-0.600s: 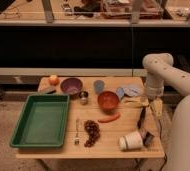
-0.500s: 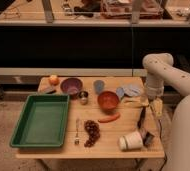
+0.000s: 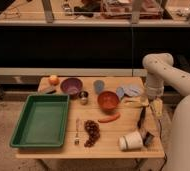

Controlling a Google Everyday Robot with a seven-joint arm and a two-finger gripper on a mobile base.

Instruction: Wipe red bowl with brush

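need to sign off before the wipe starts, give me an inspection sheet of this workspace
surface: wooden table, crowded
job's things: red bowl upright mid-table; brush lying to its right, apart from it
clutter: green tray, purple bowl, steel cup, chili pepper, fork, white cup on its side
grippers: gripper open, over the table's right edge near the brush, nothing seen held
cables: thin dark cable near the gripper, at the table's right edge
surroundings: dark counter behind the table
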